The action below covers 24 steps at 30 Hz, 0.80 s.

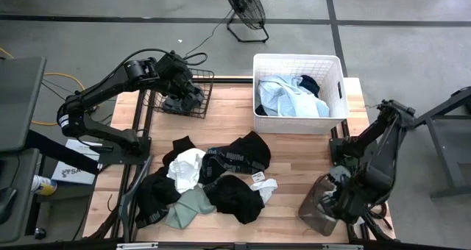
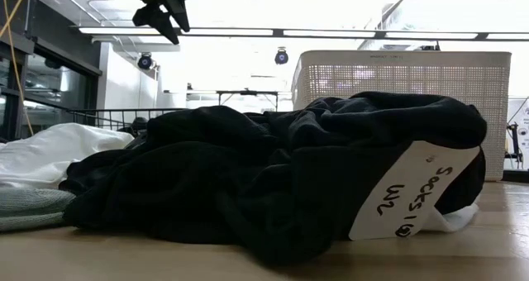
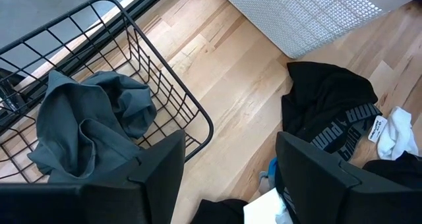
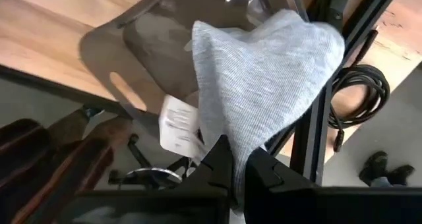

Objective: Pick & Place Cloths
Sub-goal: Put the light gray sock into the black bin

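My right fingers (image 4: 239,168) are clamped on a grey cloth (image 4: 264,85) over a clear bin (image 1: 318,206) at the surface's five o'clock corner. My left fingers (image 3: 227,178) stand apart, empty, above the wire basket (image 1: 184,92) at eleven o'clock. Other cloths (image 1: 221,176) lie heaped mid-surface.

In the low view a black garment (image 2: 273,178) blocked most of the table behind it, and the white basket (image 2: 397,83) showed only above it. A tag (image 4: 178,126) on the grey cloth (image 4: 264,85) was too blurred to read.
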### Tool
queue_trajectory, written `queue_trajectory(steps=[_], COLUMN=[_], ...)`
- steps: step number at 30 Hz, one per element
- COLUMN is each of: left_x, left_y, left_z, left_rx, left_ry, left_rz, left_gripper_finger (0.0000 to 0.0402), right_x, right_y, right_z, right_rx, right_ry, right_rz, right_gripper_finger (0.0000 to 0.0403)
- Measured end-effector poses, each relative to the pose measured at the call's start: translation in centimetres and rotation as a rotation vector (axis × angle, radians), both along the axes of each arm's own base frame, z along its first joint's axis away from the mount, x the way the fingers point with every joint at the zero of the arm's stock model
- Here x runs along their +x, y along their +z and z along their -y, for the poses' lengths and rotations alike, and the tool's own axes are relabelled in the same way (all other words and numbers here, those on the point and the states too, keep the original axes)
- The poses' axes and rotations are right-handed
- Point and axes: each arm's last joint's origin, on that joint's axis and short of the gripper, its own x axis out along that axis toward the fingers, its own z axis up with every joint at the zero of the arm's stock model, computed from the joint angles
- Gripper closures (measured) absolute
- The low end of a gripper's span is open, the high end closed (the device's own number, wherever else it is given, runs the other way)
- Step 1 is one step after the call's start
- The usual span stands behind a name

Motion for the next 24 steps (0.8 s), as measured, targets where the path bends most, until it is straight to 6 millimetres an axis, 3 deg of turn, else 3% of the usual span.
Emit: queue_trajectory(steps=[6,14,24], left_x=[0.0,0.0,0.0], left_y=[0.0,0.0,0.0], left_z=[0.0,0.0,0.1], left_rx=[0.000,0.000,-0.017], left_ry=[0.000,0.000,-0.013], left_rz=[0.000,0.000,0.008], left_gripper_finger=[0.0169,0.0169,0.0169], right_x=[1.0,2.5,2.3], right_y=[-2.2,-5.1,-10.1], right_z=[-1.8,-3.5,-3.0], right_rx=[-0.034,-0.152,-0.241], right_ry=[0.048,0.131,0.169], right_rz=[-0.102,-0.073,-0.086], right_gripper_finger=[0.0399,0.0399,0.0399])
